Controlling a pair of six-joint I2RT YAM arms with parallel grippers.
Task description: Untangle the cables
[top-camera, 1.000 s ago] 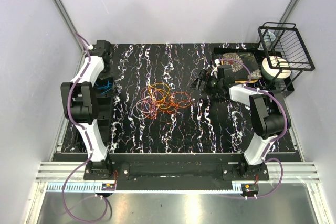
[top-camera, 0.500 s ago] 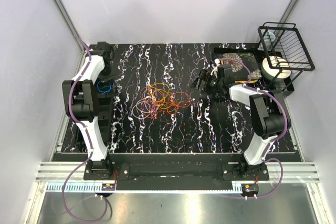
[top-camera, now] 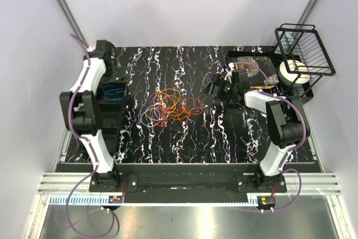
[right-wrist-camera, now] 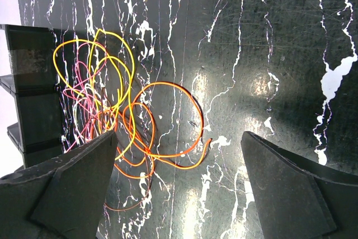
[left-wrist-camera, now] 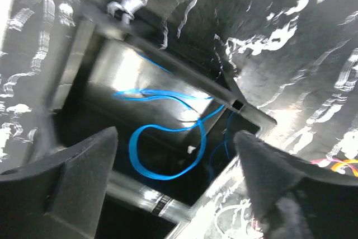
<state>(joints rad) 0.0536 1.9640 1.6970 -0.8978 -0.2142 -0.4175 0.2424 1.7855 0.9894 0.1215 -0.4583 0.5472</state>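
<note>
A tangle of orange, yellow and pink cables [top-camera: 170,106] lies mid-table; up close I see an orange cable [right-wrist-camera: 168,132], a yellow cable [right-wrist-camera: 114,62] and thin pink cables [right-wrist-camera: 78,96] looped through each other. A blue cable [top-camera: 113,90] lies apart in a black bin [top-camera: 112,117] at the left. In the left wrist view this blue cable [left-wrist-camera: 165,158] curls loose on the bin floor. My left gripper [top-camera: 113,68] [left-wrist-camera: 173,194] hangs open above it, holding nothing. My right gripper [top-camera: 211,89] [right-wrist-camera: 179,194] stands open just right of the tangle, with only the orange cable's end below its gap.
The bin's divider wall [left-wrist-camera: 168,65] crosses the left wrist view. A black wire rack [top-camera: 305,48], a white roll [top-camera: 293,74] and a patterned flat box [top-camera: 258,66] stand at the back right. Grey walls close in both sides.
My left gripper has opened and let go of the blue cable, which now lies in the bin. That arm has lifted and drawn back toward the rear. The right arm has not moved.
</note>
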